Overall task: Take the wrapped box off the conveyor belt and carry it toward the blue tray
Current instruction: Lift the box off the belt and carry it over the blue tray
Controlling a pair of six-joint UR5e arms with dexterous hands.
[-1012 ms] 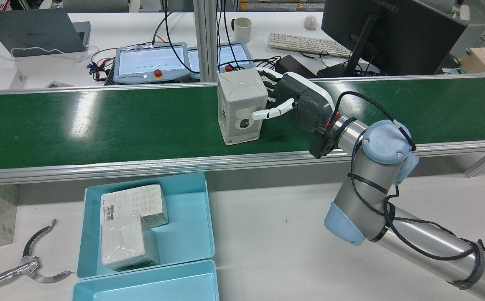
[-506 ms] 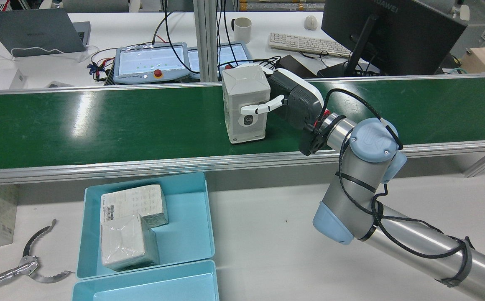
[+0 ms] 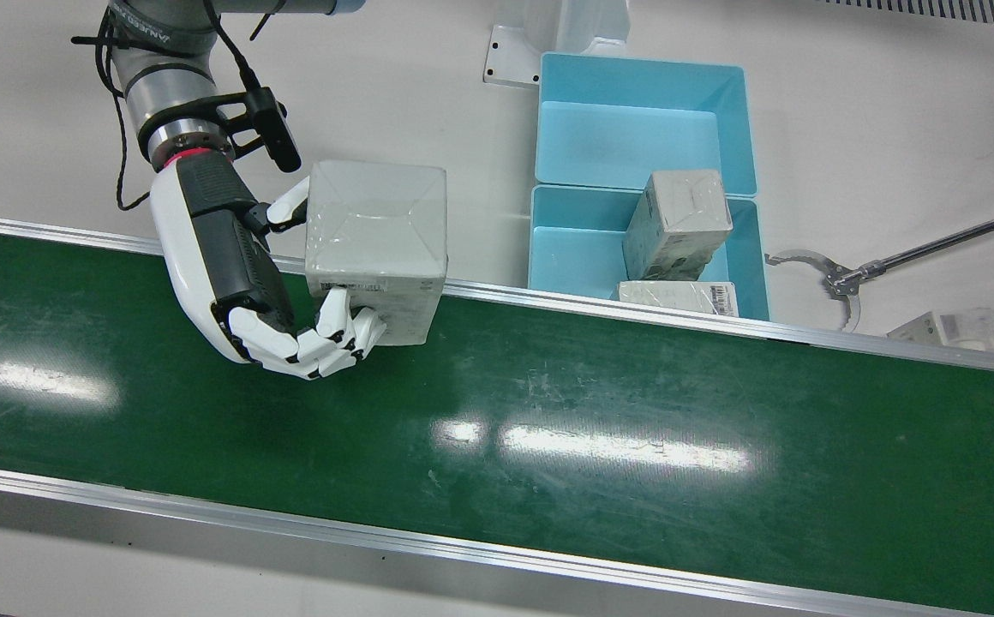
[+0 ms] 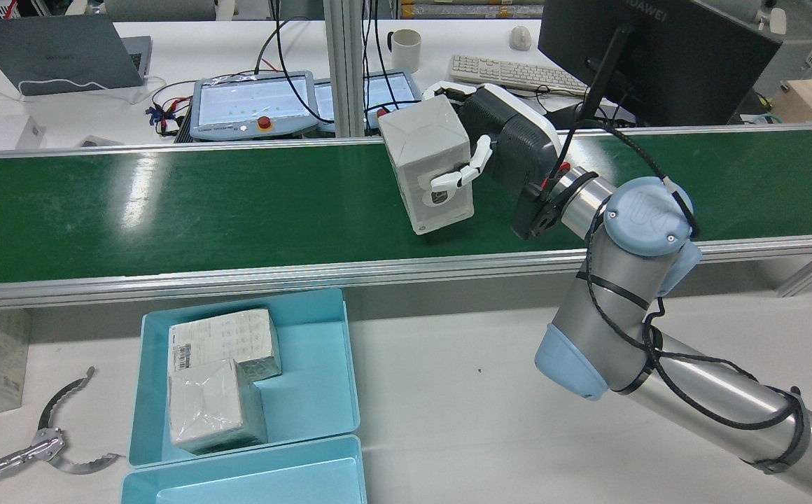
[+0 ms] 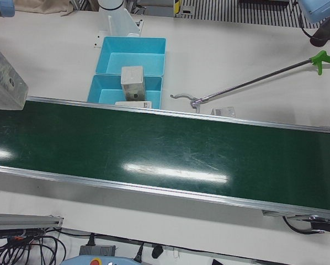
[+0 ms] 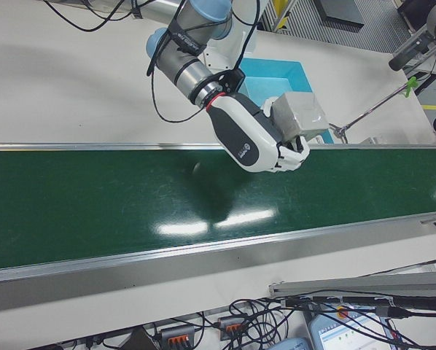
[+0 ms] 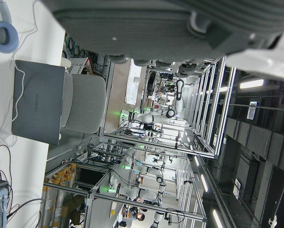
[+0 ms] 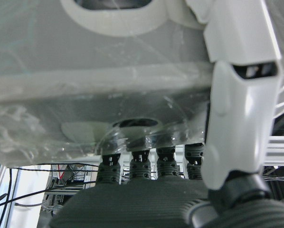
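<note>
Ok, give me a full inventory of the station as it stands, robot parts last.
Wrapped box: one, grey-white, tilted, held above the belt.
Belt: one, green, across the station.
Trays: two, blue, side by side on the table beside the belt.
Boxes in tray: two, grey-white, wrapped, in the tray nearer the belt.
Reacher tool: one, metal with green handle, on the table.
Small box: one, wrapped, near the tool's claw.
Right hand: white and dark grey, shut on the wrapped box.
Left hand: only its own camera shows part of it.

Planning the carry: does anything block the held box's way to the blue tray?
Only the belt's metal rail lies between. The right hand holds the box; two boxes already fill part of the blue tray.
</note>
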